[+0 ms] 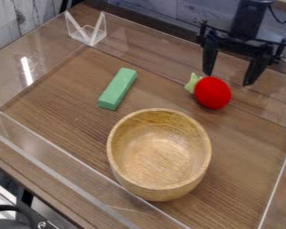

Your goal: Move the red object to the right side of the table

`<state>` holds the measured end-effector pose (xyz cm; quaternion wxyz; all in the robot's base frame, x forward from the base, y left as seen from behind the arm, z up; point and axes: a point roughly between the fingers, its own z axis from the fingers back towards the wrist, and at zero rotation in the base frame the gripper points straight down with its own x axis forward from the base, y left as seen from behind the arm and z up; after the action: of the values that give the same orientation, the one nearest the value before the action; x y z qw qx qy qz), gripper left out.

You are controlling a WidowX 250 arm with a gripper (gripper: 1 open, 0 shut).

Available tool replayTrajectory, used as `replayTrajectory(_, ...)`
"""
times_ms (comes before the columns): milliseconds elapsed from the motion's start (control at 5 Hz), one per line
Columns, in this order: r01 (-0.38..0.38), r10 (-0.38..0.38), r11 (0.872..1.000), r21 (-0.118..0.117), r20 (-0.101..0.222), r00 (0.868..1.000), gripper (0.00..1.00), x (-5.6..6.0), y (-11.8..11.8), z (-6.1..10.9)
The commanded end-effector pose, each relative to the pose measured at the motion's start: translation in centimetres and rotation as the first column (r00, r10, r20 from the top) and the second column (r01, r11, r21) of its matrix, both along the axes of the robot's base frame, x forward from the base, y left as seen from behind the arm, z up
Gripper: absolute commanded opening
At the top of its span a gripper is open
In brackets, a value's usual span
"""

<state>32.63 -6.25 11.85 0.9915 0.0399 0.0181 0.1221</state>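
The red object, a small matte rounded toy fruit with a green leafy top pointing left, lies on the brown wood-grain table toward its right side. My black gripper hovers just above and behind it, fingers spread wide apart with nothing between them. It does not touch the fruit.
A wooden bowl sits near the front middle. A green rectangular block lies left of center. Low clear acrylic walls border the table, with the back wall close to the fruit.
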Motion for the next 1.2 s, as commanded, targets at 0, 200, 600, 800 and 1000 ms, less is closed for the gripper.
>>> replayTrajectory(0,-0.018,0.019,1.000,-0.009,0.083,0.996,1.00,0.1,1.6,2.8)
replayTrajectory(200,-0.034,0.035,0.999,-0.020,0.094,0.995,1.00,0.2,3.5,3.2)
replayTrajectory(600,0.000,0.003,1.000,-0.026,0.112,0.994,1.00,1.1,5.7,3.0)
replayTrajectory(800,-0.026,0.029,0.999,-0.022,0.113,0.993,1.00,1.8,6.1,2.2)
replayTrajectory(1000,-0.047,0.050,0.999,-0.024,0.115,0.992,1.00,1.2,7.9,2.5)
